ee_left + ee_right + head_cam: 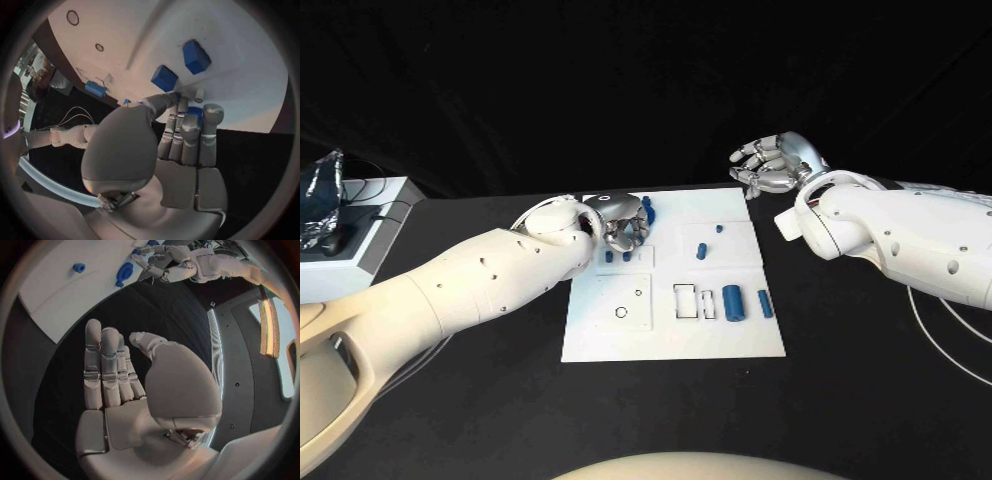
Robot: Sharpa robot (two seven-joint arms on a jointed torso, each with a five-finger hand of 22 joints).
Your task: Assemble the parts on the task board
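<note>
Starting with the left hand (620, 232): it sat over the far left corner of the task board (675, 338), fingers curled down close together. In the left wrist view there was a bit of blue right behind the fingertips (187, 131), but we honestly couldn't tell whether it was pinching anything. The right hand (776, 165) hung off the board past its far right corner, fingers loosely apart, holding nothing.

We counted seven blue parts in the head view. An elongated one (646, 207) stood just beside the left hand at the far edge. Two small ones (606, 257) (630, 255) lay side by side just nearer than that hand. Two more small ones (701, 250) (720, 229) were mid-board. Two cylinders lay near the right edge, a thicker one (733, 300) and a slimmer one (766, 303). Both had their long axis running near to far, parallel to each other, close but not touching.

Next to the thicker cylinder were two rectangular slots (687, 301). On the left half we saw one larger ring (620, 311) and one small ring (636, 292).
</note>
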